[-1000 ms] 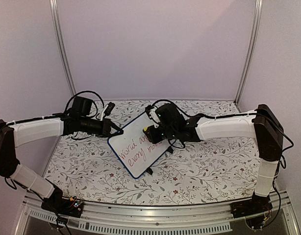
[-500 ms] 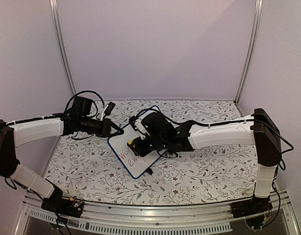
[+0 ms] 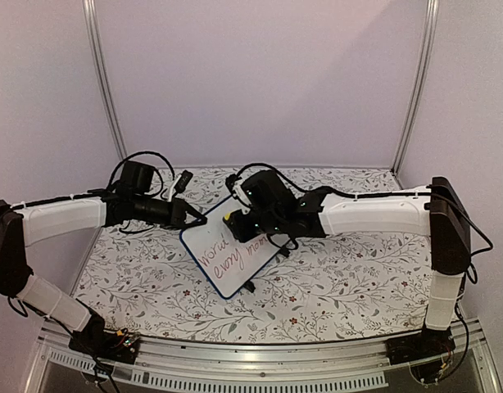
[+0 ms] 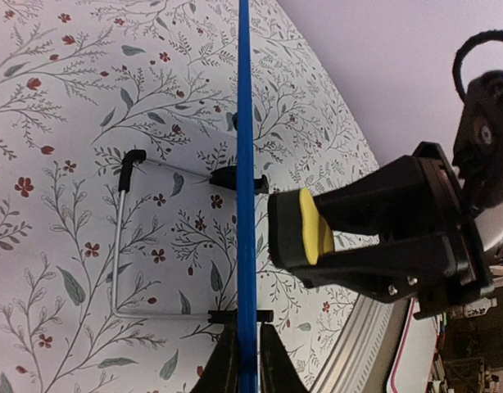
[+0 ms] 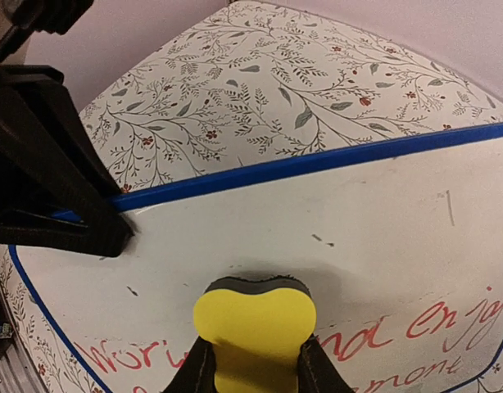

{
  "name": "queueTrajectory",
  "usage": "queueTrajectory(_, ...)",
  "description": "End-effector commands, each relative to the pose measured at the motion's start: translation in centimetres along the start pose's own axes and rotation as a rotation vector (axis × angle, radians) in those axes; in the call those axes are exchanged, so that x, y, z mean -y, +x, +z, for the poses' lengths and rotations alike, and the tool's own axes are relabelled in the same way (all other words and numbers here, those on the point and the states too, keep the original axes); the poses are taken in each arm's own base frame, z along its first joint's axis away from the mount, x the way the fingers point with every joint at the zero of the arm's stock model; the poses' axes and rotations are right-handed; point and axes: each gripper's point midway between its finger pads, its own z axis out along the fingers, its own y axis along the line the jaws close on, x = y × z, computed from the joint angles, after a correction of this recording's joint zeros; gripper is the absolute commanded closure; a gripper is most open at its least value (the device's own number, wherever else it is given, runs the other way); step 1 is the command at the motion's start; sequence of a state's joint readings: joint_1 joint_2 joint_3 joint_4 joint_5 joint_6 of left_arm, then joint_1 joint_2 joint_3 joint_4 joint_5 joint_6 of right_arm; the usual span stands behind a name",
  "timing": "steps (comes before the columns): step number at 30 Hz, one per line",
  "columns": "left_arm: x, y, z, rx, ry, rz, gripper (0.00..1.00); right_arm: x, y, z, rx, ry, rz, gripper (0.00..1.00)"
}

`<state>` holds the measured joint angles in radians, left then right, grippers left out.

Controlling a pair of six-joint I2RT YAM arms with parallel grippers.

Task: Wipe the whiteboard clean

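Observation:
The whiteboard point(image 3: 229, 264) stands tilted on its wire stand point(image 4: 122, 237) at the middle of the table, with red handwriting point(image 5: 448, 321) across it. In the left wrist view it shows edge-on as a thin blue frame point(image 4: 245, 147). My left gripper point(image 3: 196, 221) point(image 4: 247, 364) is shut on that frame at the board's left corner. The right gripper point(image 3: 233, 223) point(image 5: 253, 372) is shut on a yellow eraser point(image 5: 253, 323) point(image 4: 314, 236). The eraser's dark pad hovers a little off the white surface point(image 5: 358, 205) just above the writing, near the board's upper left edge.
The table point(image 3: 350, 278) has a floral cloth. Pale walls with metal posts point(image 3: 104, 90) close in the back and sides. A metal rail point(image 3: 260, 364) runs along the near edge, between the two arm bases. The left gripper's black body point(image 5: 47, 164) sits close to the eraser.
The right gripper swept the eraser down and left over the board, then came back up towards the upper left edge. The left arm and the board stayed put.

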<state>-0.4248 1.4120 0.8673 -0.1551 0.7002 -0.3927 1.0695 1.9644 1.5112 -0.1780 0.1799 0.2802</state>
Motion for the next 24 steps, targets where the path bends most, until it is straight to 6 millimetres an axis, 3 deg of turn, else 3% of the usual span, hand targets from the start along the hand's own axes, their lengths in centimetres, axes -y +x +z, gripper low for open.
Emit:
queueTrajectory(1,1.3,-0.9,-0.6,0.036,0.038,0.055,0.88,7.5,-4.2,-3.7,0.083,0.15,0.08,0.82)
queueTrajectory(5,1.2,-1.1,-0.8,0.044,0.038,0.054,0.82,13.2,-5.2,-5.6,0.109,0.226,0.191,0.81)
queueTrajectory(8,1.3,-1.2,-0.9,0.047,0.039,0.054,0.78,14.9,-5.9,-6.2,0.132,0.225,0.262,0.81)
queueTrajectory(12,1.3,-1.2,-0.9,0.045,0.04,0.053,0.77,15.2,-5.9,-5.0,0.124,0.195,0.316,0.81)
queueTrajectory(16,1.3,-1.2,-1.0,0.047,0.04,0.053,0.78,14.5,-4.7,-2.7,0.081,0.151,0.365,0.81)
queueTrajectory(24,1.4,-1.2,-1.0,0.047,0.046,0.056,0.91,13.6,-3.0,-0.7,0.032,0.088,0.411,0.82)
